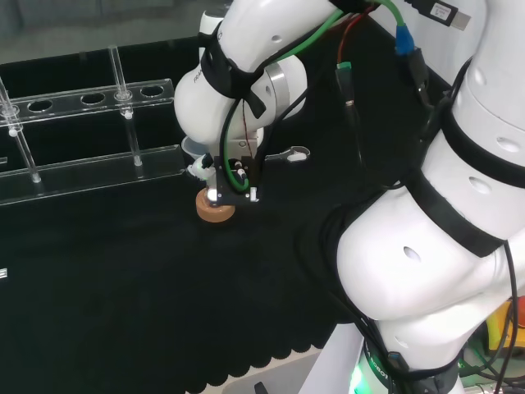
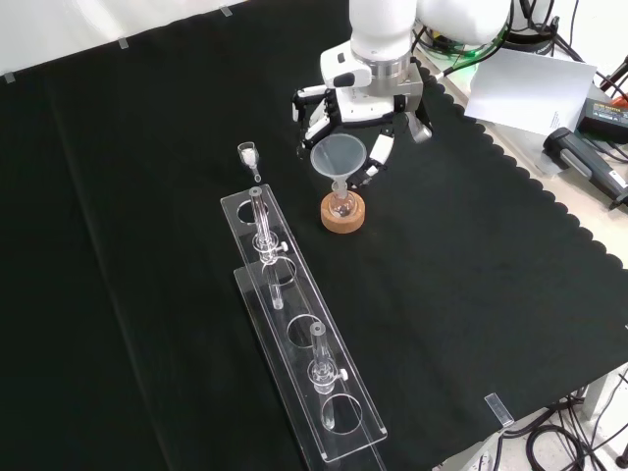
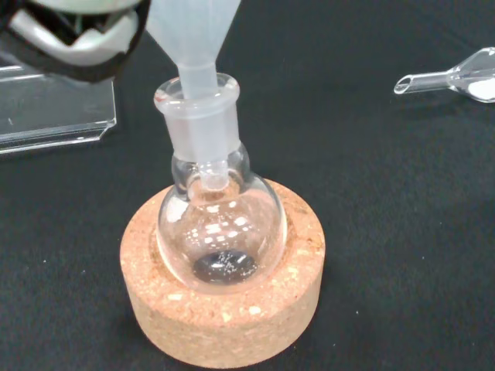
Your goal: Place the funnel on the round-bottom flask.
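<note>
While one funnel is held between the curled fingers of the hand with its stem inside the neck of the single round-bottom flask on one cork ring, a clear rack and a small glass piece are seen nearby on the worktop.

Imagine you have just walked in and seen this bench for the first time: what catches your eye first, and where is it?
The eye goes first to the hand near the top of the front view, fingers around a clear funnel. The funnel's stem already reaches into the neck of the round-bottom flask, which sits in a cork ring. Next, the long clear rack runs diagonally toward the front view's bottom.
</note>
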`<move>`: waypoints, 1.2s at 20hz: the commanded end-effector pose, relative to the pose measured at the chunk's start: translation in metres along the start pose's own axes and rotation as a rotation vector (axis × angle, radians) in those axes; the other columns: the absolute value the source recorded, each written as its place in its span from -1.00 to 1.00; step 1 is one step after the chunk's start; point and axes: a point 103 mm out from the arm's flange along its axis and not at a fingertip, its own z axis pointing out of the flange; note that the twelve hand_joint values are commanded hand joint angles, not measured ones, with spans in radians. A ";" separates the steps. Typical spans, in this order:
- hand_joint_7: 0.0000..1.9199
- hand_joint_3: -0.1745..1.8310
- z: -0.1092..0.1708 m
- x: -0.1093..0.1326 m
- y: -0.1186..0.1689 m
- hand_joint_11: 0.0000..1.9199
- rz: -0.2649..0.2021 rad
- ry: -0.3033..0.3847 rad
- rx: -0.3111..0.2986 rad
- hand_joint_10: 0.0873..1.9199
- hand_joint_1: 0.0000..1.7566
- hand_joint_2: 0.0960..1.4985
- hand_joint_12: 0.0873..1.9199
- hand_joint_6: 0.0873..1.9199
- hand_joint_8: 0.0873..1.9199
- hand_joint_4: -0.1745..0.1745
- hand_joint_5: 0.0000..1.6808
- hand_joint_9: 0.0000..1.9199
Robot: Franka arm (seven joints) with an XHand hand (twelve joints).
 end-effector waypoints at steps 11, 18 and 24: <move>0.19 -0.15 0.009 -0.003 -0.007 -1.00 0.010 0.017 0.034 -0.78 -0.11 -0.32 0.35 -0.49 -0.50 0.39 0.00 -0.03; 0.11 -0.26 0.010 -0.003 -0.008 -1.00 0.016 0.023 0.041 -0.78 -0.21 -0.31 0.34 -0.46 -0.56 0.22 -0.20 -0.06; 0.04 -0.37 0.008 -0.007 -0.007 -1.00 0.012 0.012 0.047 -0.76 -0.28 -0.28 0.32 -0.67 -0.66 0.09 -0.29 -0.11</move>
